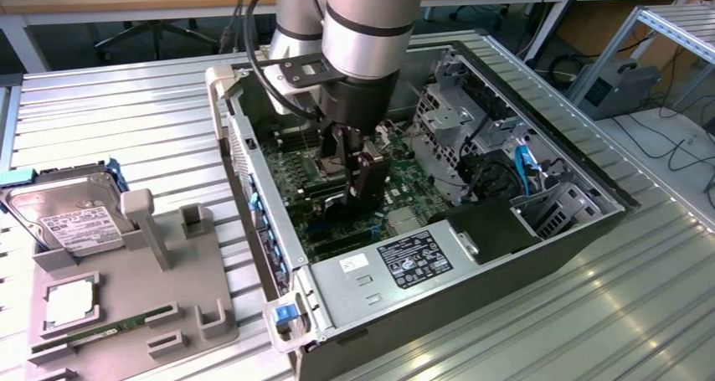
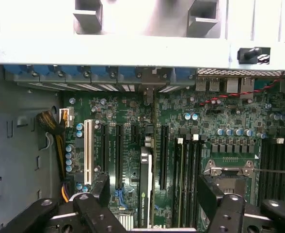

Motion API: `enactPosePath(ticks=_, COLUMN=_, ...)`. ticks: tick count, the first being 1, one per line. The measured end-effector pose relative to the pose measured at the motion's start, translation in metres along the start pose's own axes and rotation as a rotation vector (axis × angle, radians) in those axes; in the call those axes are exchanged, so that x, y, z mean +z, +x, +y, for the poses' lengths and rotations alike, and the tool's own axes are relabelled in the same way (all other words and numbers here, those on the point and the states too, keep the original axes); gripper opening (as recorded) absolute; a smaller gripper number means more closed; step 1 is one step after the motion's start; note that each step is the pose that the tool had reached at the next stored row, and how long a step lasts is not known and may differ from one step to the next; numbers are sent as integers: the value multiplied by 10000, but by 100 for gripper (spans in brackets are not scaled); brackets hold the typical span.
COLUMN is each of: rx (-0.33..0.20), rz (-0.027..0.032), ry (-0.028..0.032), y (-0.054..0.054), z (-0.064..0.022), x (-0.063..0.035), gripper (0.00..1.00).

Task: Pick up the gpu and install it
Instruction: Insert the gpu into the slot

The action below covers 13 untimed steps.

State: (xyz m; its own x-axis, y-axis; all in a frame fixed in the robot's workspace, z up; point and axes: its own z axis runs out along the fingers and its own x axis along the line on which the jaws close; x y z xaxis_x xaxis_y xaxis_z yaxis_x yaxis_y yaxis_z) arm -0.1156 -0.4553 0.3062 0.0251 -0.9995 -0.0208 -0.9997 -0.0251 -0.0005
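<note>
**Card standing in its slot, pincer spread above it**

The black two-fingered pincer [image 1: 348,165] hangs inside the open grey computer case [image 1: 581,230], its jaws spread wide with nothing pinched between them. In the wrist view the two dark fingers [image 2: 100,187] stand on either side of the gpu [image 2: 145,187], a thin dark circuit card seen edge-on, upright in a slot of the green motherboard [image 2: 229,116], its pale bracket end reaching toward the row of blue slot clips [image 2: 89,73]. The card sits just beside the black memory sticks [image 2: 186,170], apart from the long white expansion slot [image 2: 88,145].

By my judgement the install step is in hand: the card looks placed and let go. Whether it is fully seated I cannot tell. Any further move calls for a straight lift, clear of the card's top edge.

On the exterior view's left, a boxy silver hard drive [image 1: 69,222] rests in a grey holder tray [image 1: 190,314].
</note>
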Motion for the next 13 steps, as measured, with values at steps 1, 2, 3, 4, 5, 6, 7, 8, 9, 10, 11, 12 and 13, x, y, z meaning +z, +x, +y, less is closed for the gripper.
enactPosePath(ticks=1, rx=0, rz=0, ry=0, y=0, z=0, x=0, gripper=82)
enactPosePath(ticks=2, rx=-1, rz=0, ry=0, y=0, z=0, x=0, gripper=82)
enactPosePath(ticks=3, rx=-1, rz=1, ry=-1, y=0, z=0, x=-2, gripper=82)
enactPosePath(ticks=4, rx=-2, rz=2, ry=-1, y=0, z=-16, x=-9, gripper=82)
enactPosePath(ticks=5, rx=-1, rz=2, ry=-2, y=1, z=-31, x=-19, gripper=82)
enactPosePath(ticks=6, rx=-1, rz=4, ry=-2, y=1, z=-46, x=-31, gripper=82)
enactPosePath(ticks=7, rx=-1, rz=2, ry=-1, y=1, z=-55, x=-46, gripper=82)
enactPosePath(ticks=8, rx=1, rz=2, ry=-1, y=0, z=-56, x=-81, gripper=82)
enactPosePath(ticks=9, rx=1, rz=2, ry=-1, y=-1, z=-57, x=-95, gripper=82)
enactPosePath(ticks=10, rx=0, rz=0, ry=0, y=0, z=-57, x=-95, gripper=82)
enactPosePath(ticks=11, rx=0, rz=0, ry=0, y=-1, z=-57, x=-95, gripper=82)
enactPosePath(ticks=12, rx=0, rz=0, ry=0, y=-1, z=-58, x=-95, gripper=82)
enactPosePath(ticks=13, rx=0, rz=1, ry=-1, y=0, z=-58, x=-96, gripper=82)
